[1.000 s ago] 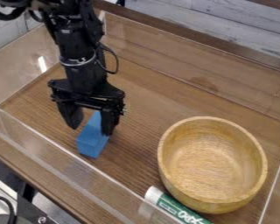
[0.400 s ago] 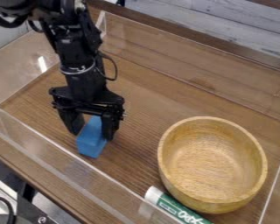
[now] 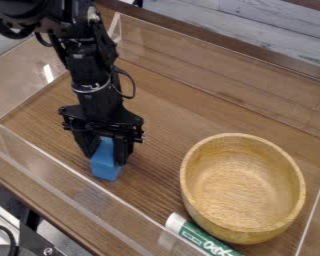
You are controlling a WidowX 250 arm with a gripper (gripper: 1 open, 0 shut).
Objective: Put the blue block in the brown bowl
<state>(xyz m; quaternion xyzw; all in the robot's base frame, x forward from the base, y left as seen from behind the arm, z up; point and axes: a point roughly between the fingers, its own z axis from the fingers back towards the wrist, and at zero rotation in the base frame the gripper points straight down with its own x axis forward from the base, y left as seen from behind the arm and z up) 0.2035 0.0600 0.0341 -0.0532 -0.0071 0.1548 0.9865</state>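
Note:
The blue block (image 3: pixel 107 166) lies on the dark wooden floor left of centre, its upper end tucked between my fingers. My gripper (image 3: pixel 105 152) points straight down over it, and its black fingers (image 3: pixel 87 146) press in on the block's two sides, shut on it. The block still rests on the wood. The brown bowl (image 3: pixel 243 139), large, round and of light wood, stands empty to the right, a short gap away from the block.
Clear plastic walls (image 3: pixel 69 195) fence in the work surface, with the near wall just in front of the block. A green-and-white tube (image 3: pixel 203 240) lies at the front edge below the bowl. Cables hang along the arm at the upper left.
The gripper has come down a little over the blue block, and its fingers have drawn in from wide open to shut against the block's sides.

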